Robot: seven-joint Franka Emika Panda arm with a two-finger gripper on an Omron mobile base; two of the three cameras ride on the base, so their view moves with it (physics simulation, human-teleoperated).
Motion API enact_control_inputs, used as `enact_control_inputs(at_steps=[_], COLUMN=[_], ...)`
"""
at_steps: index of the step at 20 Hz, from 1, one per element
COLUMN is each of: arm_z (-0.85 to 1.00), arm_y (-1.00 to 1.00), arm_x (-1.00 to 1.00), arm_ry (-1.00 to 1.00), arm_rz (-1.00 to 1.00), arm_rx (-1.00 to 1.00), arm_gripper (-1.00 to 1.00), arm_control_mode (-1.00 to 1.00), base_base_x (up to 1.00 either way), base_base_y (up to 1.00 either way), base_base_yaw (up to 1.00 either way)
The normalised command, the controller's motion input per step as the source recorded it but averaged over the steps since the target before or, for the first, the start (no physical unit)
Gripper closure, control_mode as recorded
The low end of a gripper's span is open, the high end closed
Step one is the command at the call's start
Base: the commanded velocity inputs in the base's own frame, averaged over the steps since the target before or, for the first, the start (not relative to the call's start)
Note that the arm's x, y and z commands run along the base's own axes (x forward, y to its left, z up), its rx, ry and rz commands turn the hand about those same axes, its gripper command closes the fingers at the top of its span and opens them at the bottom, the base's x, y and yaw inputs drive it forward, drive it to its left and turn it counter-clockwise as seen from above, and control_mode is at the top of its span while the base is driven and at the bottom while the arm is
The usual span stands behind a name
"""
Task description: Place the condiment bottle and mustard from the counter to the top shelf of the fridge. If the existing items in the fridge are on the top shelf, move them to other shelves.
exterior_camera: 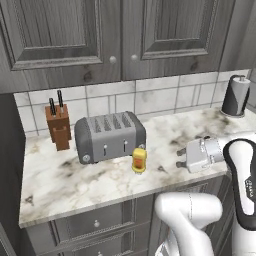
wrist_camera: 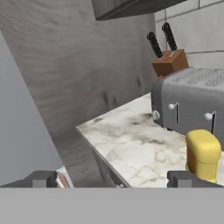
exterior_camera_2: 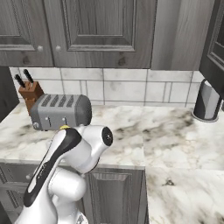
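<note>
- One mustard (exterior_camera: 139, 160) bottle, squat and yellow with a pale cap, standing on the tabletop (exterior_camera: 90, 185) just in front of the toaster.
- One toaster (exterior_camera: 110, 136), grey, with four slots on top and two levers on its front.
- One knife block (exterior_camera: 58, 127), brown wood, holding two black-handled knives.
- One dark cylinder (exterior_camera: 235, 96) with a pale top, standing at the far right corner of the tabletop.
- Two wall-cabinet doors (exterior_camera: 55, 35) above the tiles in the left base view, each with one round knob.
- One claw (exterior_camera: 180, 157) with two dark fingertips.
- One marbled tabletop carrying all of these.
</note>
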Motion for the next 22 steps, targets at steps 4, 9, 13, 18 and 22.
enact_control_inputs(at_steps=[4, 9, 13, 18, 22], arm_z=[-0.21, -0.16, -0.20, -0.14, -0.13], arm_y=[0.21, 0.02, 0.09, 0.12, 0.09], arm_x=[0.20, 0.29, 0.33, 0.36, 0.35], arm_ry=[0.00, 0.00, 0.00, 0.00, 0.00], arm_rz=[0.00, 0.00, 0.00, 0.02, 0.02], arm_rx=[0.02, 0.04, 0.02, 0.00, 0.00], arm_gripper=[-1.00, -1.00, -1.00, -1.00, -1.00], arm_control_mode=[-1.00, -1.00, -1.00, -1.00, -1.00], base_base_x=[0.00, 0.00, 0.00, 0.00, 0.00], base_base_y=[0.00, 0.00, 0.00, 0.00, 0.00], base_base_yaw=[0.00, 0.00, 0.00, 0.00, 0.00])
